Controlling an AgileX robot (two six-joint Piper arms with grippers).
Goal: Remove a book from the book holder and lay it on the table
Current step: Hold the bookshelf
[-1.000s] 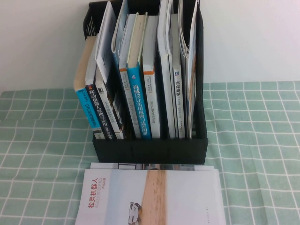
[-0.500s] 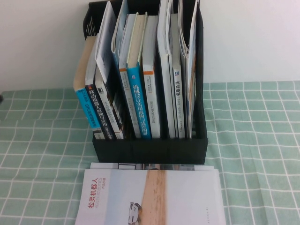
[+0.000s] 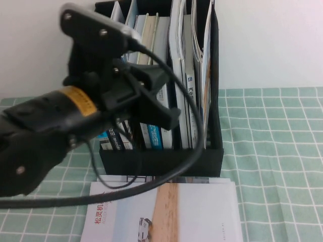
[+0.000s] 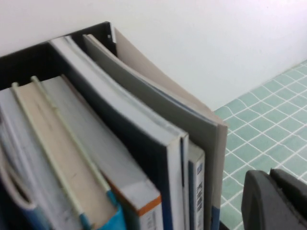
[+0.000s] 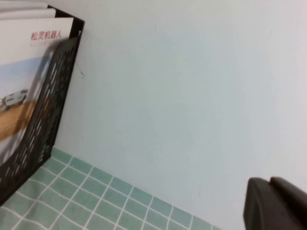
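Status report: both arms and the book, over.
Left end effector shut, empty, hovering before book holder. Right end effector shut, empty, off holder's right side. Book flat on table before holder. Nothing blocking seen.

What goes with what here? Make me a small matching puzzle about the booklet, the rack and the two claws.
Things:
1. white booklet
2. book holder
3. left claw
4. right claw

Descriptions:
a. shut, off to the holder's meshed side, facing the white wall
b. black, packed with upright books
c. lying flat on the table, just in front of the holder
d. shut, raised in front of the holder's books

Pairs: 1-c, 2-b, 3-d, 4-a
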